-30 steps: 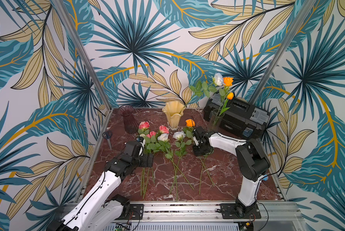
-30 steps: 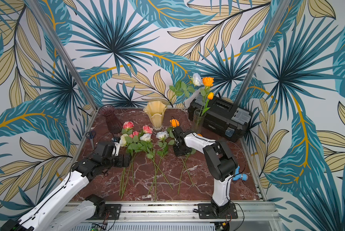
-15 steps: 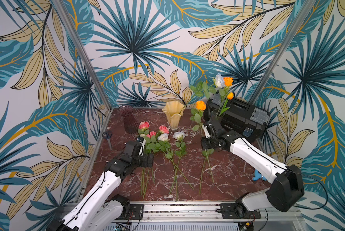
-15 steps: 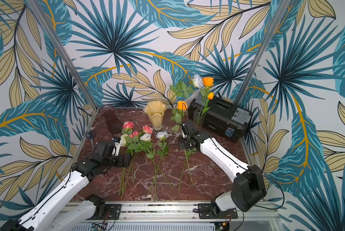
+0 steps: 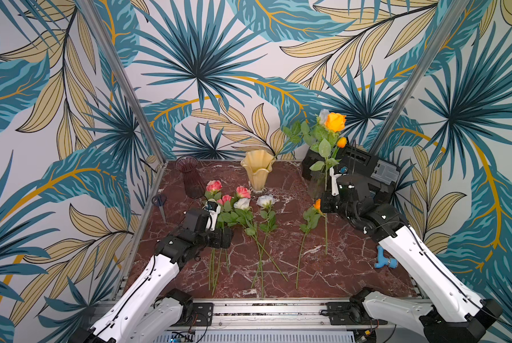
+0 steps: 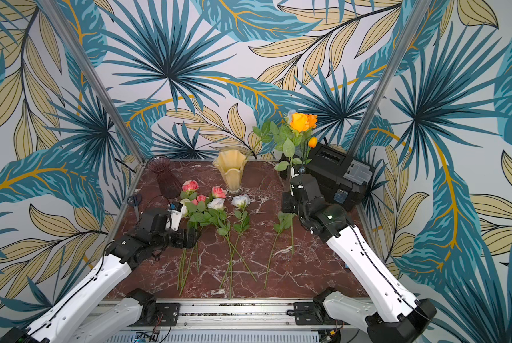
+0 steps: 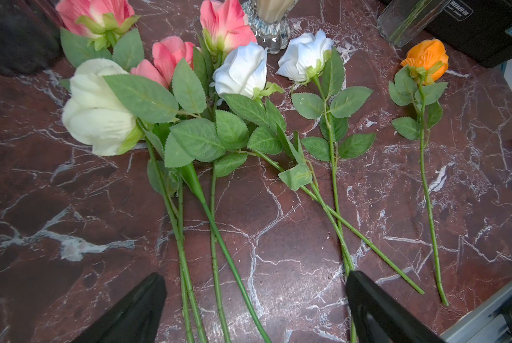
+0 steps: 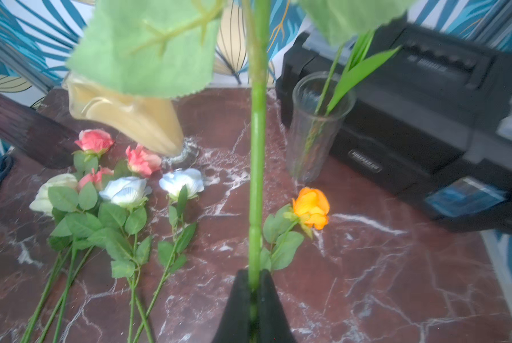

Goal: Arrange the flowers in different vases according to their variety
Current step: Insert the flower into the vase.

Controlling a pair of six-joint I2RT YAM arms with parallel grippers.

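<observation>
Right gripper (image 8: 254, 279) clamped on the orange rose stem (image 8: 257, 148), upright, beside the clear glass cylinder (image 8: 314, 133), 1 o'clock on the table (image 5: 352, 267). Bring the stem tip over the rim, then lower straight. Left gripper (image 7: 254, 274) gapes empty above lying stems (image 7: 214, 237).

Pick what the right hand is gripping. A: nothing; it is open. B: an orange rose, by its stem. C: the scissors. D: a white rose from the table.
B: the right hand is shut on an upright green stem, and the head of this orange rose shows above it in a top view.
</observation>
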